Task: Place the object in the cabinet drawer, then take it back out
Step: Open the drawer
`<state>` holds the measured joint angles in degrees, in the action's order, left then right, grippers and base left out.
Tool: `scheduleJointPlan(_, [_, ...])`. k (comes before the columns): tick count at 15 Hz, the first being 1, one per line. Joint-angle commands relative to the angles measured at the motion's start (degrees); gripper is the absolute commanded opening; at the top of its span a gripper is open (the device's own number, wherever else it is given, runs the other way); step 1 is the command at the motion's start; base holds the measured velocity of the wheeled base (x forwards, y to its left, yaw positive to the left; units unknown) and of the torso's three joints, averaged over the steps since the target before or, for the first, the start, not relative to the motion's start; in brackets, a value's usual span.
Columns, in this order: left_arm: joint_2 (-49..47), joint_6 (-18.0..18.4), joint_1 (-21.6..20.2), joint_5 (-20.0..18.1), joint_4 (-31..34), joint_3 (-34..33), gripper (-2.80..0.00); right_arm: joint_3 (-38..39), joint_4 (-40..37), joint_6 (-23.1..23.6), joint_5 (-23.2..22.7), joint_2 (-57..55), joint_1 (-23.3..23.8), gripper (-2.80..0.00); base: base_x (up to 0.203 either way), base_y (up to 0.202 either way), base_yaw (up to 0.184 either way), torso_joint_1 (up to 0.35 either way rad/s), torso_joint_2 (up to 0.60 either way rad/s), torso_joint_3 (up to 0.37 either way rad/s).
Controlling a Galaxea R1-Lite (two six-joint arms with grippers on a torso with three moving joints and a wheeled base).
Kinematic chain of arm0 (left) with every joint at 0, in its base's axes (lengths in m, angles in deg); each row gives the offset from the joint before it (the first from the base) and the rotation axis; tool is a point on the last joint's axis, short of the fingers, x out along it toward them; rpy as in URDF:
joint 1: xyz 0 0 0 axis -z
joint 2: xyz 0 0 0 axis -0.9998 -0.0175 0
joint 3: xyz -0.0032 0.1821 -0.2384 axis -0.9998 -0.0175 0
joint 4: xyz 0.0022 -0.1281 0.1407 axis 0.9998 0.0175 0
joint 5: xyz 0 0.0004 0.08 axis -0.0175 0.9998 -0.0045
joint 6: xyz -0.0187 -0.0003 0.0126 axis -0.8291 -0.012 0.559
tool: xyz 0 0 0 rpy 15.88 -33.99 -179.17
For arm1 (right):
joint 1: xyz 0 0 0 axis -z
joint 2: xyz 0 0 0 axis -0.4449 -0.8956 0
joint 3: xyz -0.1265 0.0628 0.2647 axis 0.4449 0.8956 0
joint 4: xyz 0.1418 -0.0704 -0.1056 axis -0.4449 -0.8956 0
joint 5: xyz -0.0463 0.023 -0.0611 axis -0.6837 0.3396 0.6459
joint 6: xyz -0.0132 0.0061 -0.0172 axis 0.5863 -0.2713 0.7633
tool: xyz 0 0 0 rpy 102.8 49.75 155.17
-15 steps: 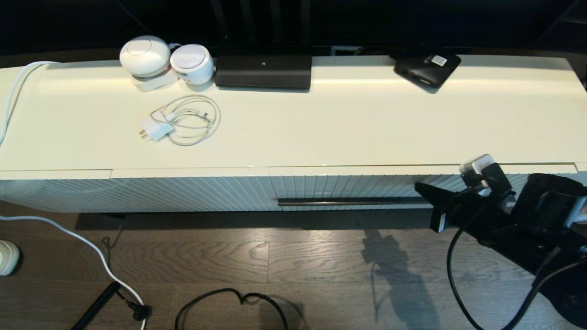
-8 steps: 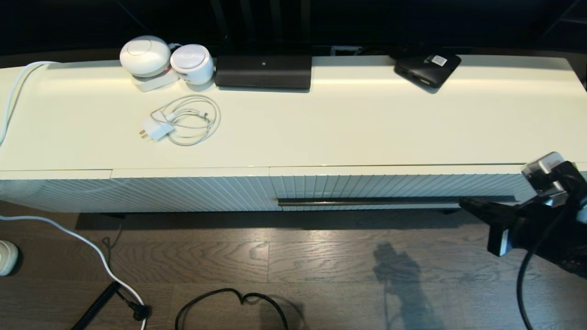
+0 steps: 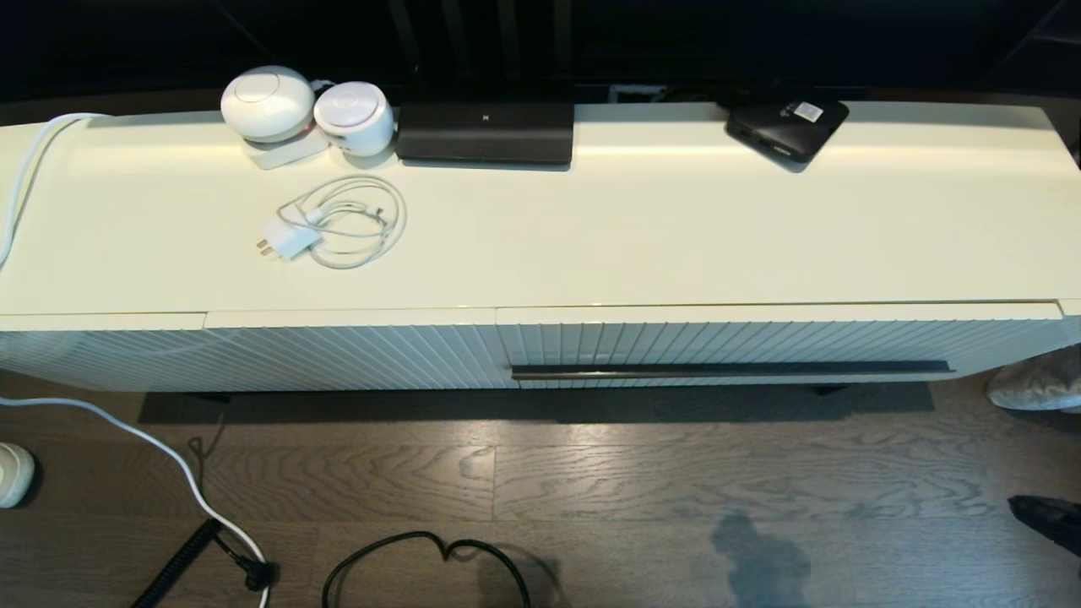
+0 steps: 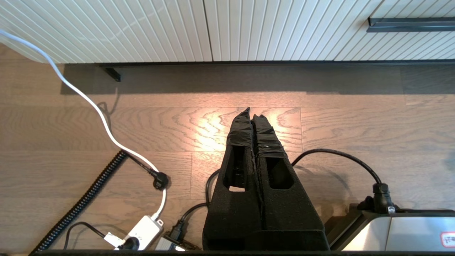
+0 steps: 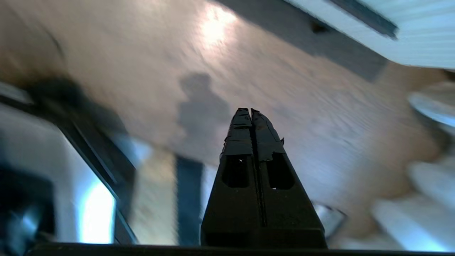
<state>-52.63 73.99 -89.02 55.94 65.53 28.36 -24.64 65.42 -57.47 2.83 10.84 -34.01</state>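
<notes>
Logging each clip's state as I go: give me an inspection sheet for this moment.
Surface: cream cabinet top, bare in the middle.
Job's things: drawer shut; no umbrella seen.
Clutter: two white round devices, black device, black box.
Grippers: left gripper shut, above the floor; right gripper shut, low at the right edge.
Cables: coiled white charger; white and black cords on the floor.
Surroundings: dark wood floor.
</notes>
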Motion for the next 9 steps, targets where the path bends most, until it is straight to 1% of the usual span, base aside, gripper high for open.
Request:
scheduleJointPlan(1, [0.00,0.00,-0.06,-0.01,-0.02,0.02,-2.80,0.43,-4.66,6.94,2.32,7.34,-0.62,-2.80,0.000,0.000,0.000,0.000,0.00,0.000])
scheduleJointPlan(3, [0.00,0.00,-0.04,-0.01,-0.02,0.04,-2.80,2.03,-5.26,14.88,2.96,10.16,-2.61,-2.80,0.000,0.000,0.000,0.000,0.00,0.000])
scheduleJointPlan(4, [0.00,0.00,-0.06,-0.01,-0.02,0.04,-2.80,2.37,-5.18,17.61,2.72,10.93,-3.17,-2.80,0.000,0.000,0.000,0.000,0.00,0.000])
scheduleJointPlan(5, [0.00,0.00,0.00,-0.01,-0.02,-0.05,-2.80,2.57,-5.13,23.90,1.56,11.97,-3.27,-2.80,0.000,0.000,0.000,0.000,0.00,0.000])
scheduleJointPlan(6, [0.00,0.00,-0.06,-0.01,-0.02,-0.03,-2.80,3.41,-4.95,30.94,-1.68,12.83,-3.27,-2.80,0.000,0.000,0.000,0.000,0.00,0.000])
scheduleJointPlan(7, [0.00,0.00,0.02,-0.01,-0.02,0.04,-2.80,4.90,-4.63,36.50,-4.97,13.22,-3.18,-2.80,0.000,0.000,0.000,0.000,0.00,0.000])
scheduleJointPlan(8, [0.00,0.00,-0.06,-0.01,-0.02,0.04,-2.80,7.05,-3.91,41.86,-7.83,13.11,-2.96,-2.80,0.000,0.000,0.000,0.000,0.00,0.000])
scheduleJointPlan(9, [0.00,0.00,-0.06,-0.01,-0.02,0.04,-2.80,9.35,-2.11,45.94,-10.31,12.40,-2.31,-2.80,0.000,0.000,0.000,0.000,0.00,0.000])
